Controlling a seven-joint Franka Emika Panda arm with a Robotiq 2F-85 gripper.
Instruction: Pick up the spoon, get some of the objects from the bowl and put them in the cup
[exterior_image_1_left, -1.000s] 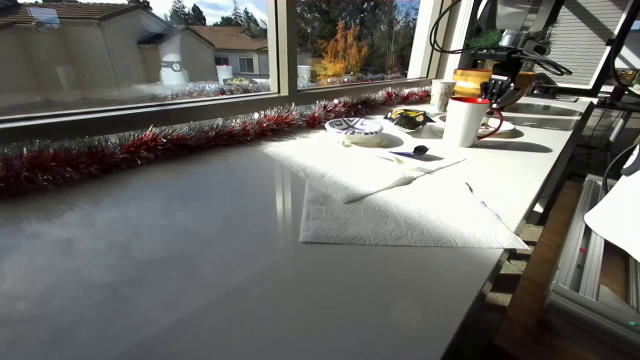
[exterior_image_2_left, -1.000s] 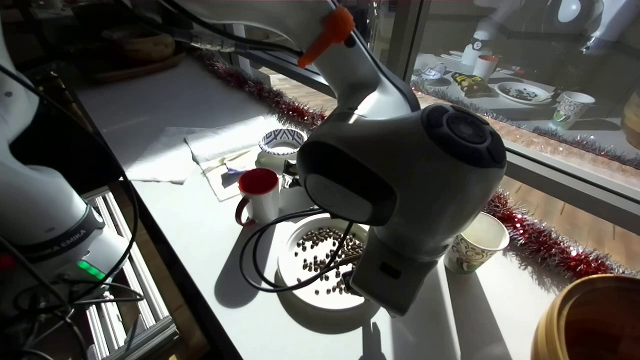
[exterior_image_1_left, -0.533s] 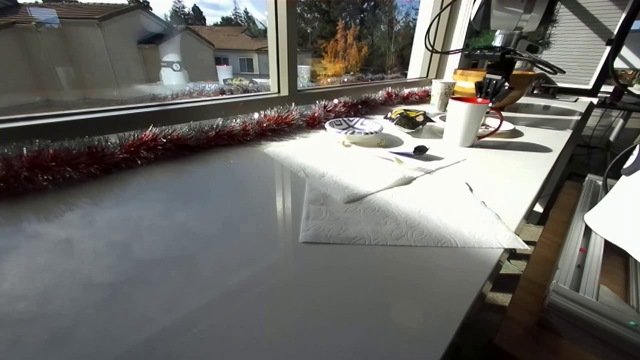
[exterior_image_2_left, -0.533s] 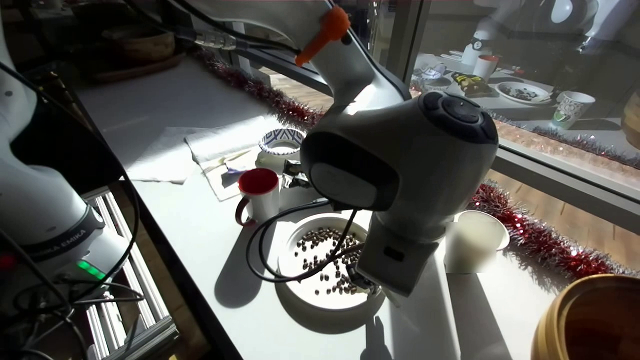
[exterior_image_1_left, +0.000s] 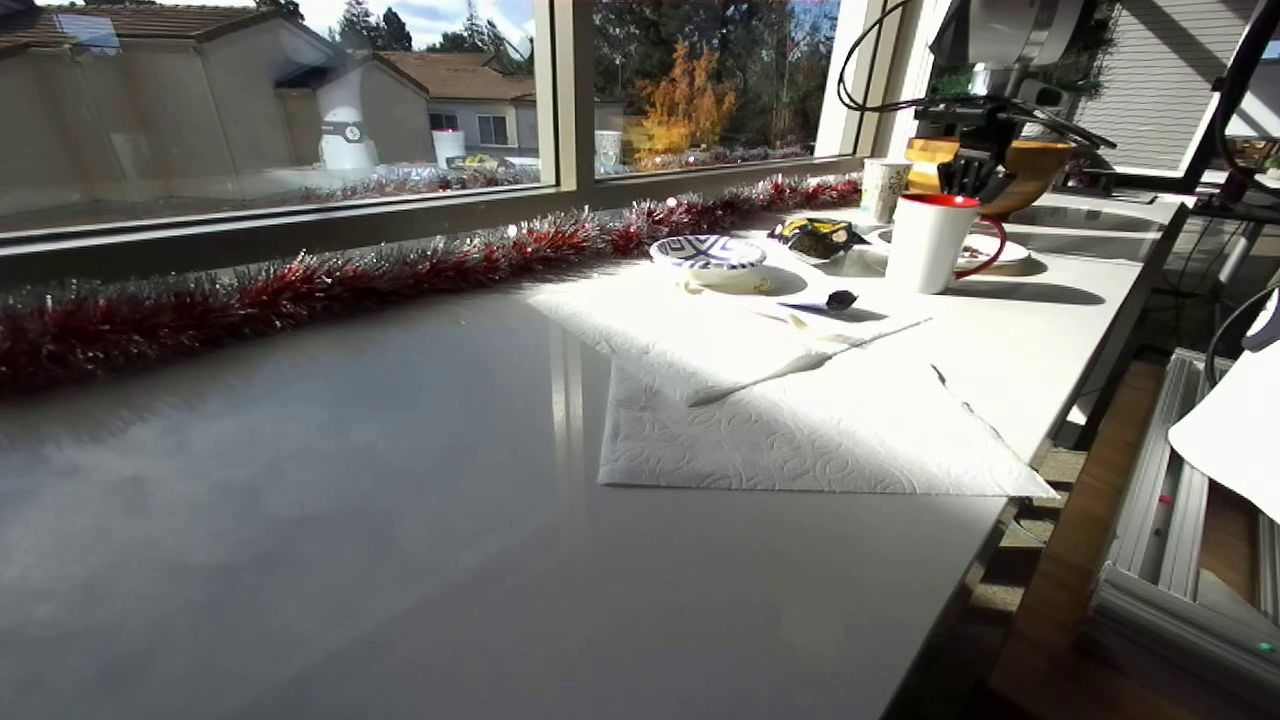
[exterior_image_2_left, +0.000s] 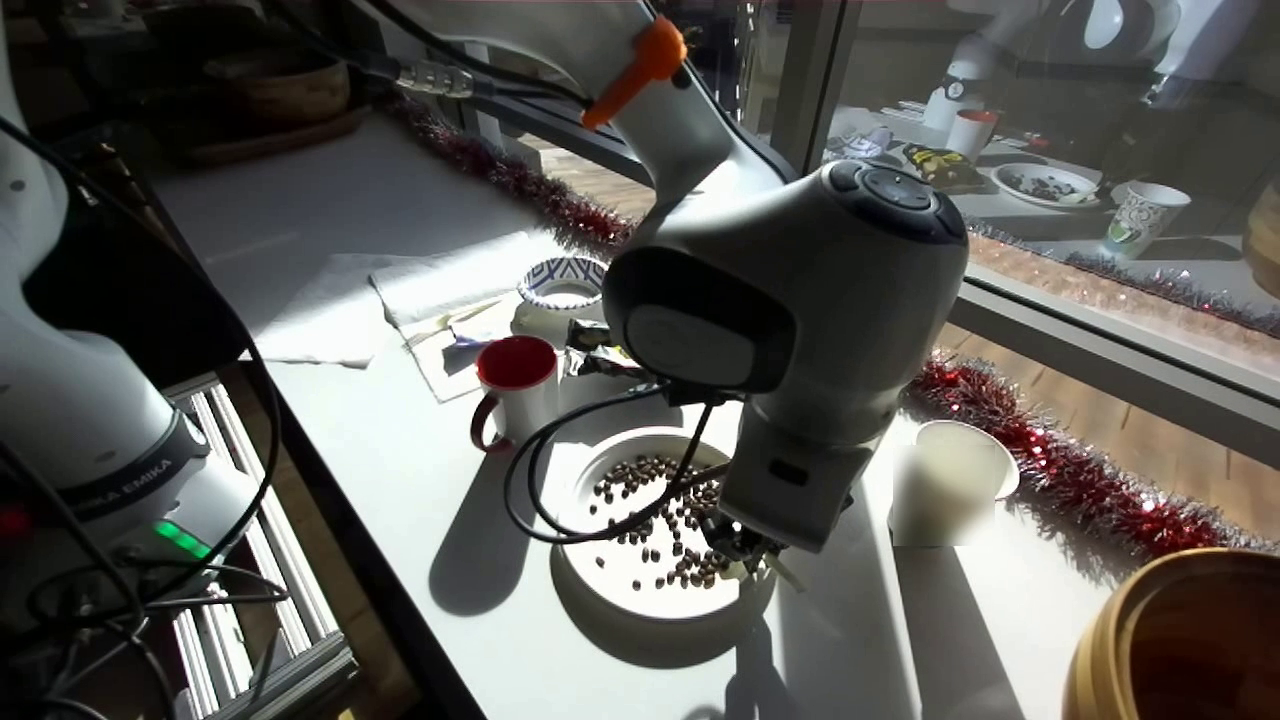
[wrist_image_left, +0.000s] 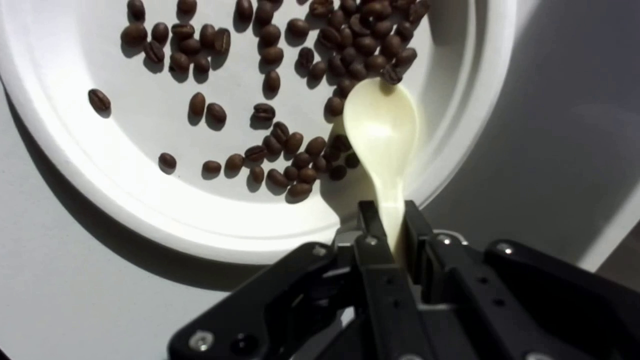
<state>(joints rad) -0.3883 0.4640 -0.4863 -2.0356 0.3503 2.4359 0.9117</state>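
Note:
My gripper (wrist_image_left: 390, 206) is shut on the handle of a pale cream spoon (wrist_image_left: 381, 127). The spoon's hollow points away from the fingers over a white plate (wrist_image_left: 165, 227) and shows no beans in it. One bean sits at its tip. Dark coffee beans (wrist_image_left: 300, 162) lie scattered on the plate, bunched to the left of and beyond the spoon. In an exterior view, the gripper (exterior_image_2_left: 750, 555) is over the plate's edge. The cup, a white mug with red inside (exterior_image_2_left: 535, 405), stands beside the plate, also in an exterior view (exterior_image_1_left: 925, 250). The golden-brown bowl (exterior_image_2_left: 1092, 640) stands farther off.
A patterned paper cup (exterior_image_2_left: 925, 520), partly blurred, stands by red tinsel (exterior_image_2_left: 985, 410) along the window. Beyond the mug are a dark snack bag (exterior_image_1_left: 815, 238), a blue-patterned bowl (exterior_image_1_left: 710, 258) and paper towels (exterior_image_1_left: 800, 430). The arm's cable loops (exterior_image_2_left: 530, 520) hang over the plate.
The arm and gripper have shifted toward the window-side far end in small steps, leftward in an exterior view. The spoon handle shows more clearly at the plate's edge. The mug and plate stay put.

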